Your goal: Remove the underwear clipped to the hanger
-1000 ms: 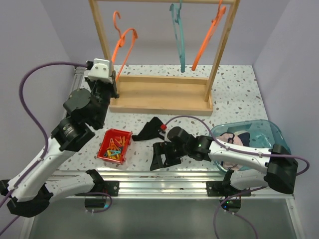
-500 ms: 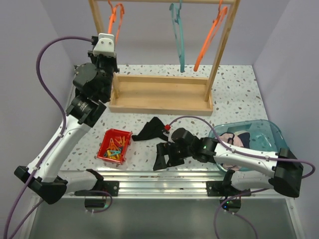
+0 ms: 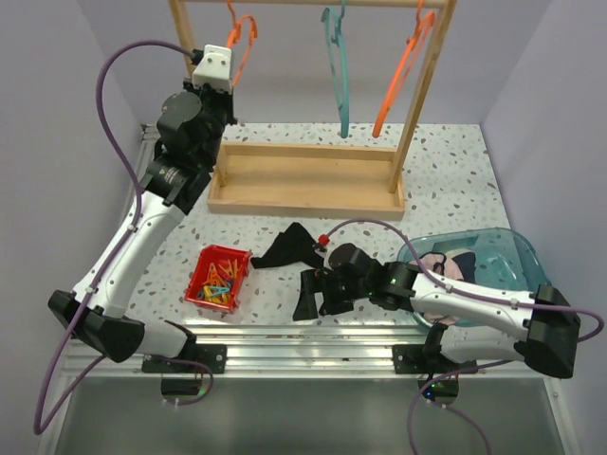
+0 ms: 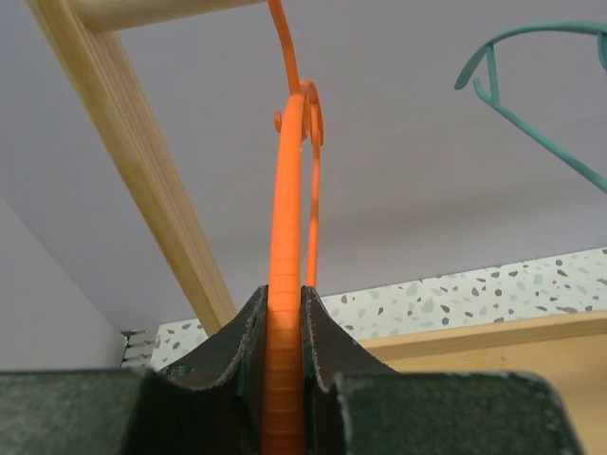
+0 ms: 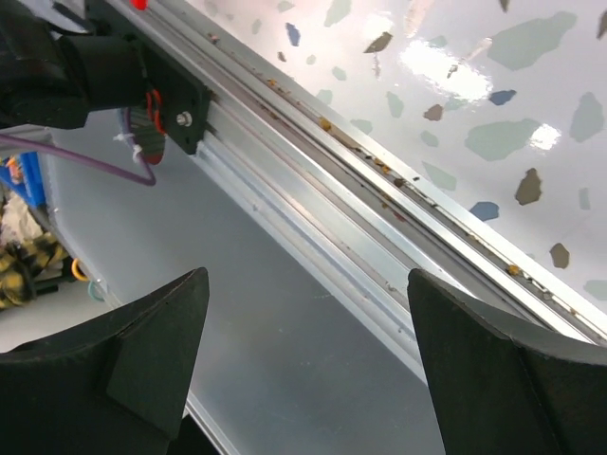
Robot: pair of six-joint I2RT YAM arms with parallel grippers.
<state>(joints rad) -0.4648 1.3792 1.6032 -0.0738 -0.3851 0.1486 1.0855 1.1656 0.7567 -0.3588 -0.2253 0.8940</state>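
Underwear, top view: you have the black brief (image 3: 287, 246) lying loose on the table (image 3: 446, 161), in front of the rack (image 3: 303, 180). The pink brief (image 3: 432, 265) and navy brief (image 3: 465, 261) sit in the teal tub (image 3: 522, 248) at right. Your left gripper (image 3: 231, 40) is high at the rack's top left corner, at the orange hanger (image 3: 245, 27). Your right gripper (image 3: 318, 296) is low by the table's near edge, just in front of the black brief and apart from it, jaws spread. The red tray (image 3: 204, 284) of clips lies to its left.

Left wrist: your fingers (image 4: 327, 341) are pressed onto the orange hanger (image 4: 285, 284), seen edge-on. Its hook reaches up toward the wooden top bar. A teal hanger (image 4: 531, 104) shows at upper right.

Right wrist: your fingers (image 5: 123, 370) stand wide apart with nothing between them. Beneath them are the aluminium rail (image 5: 332, 256) and the speckled table edge.
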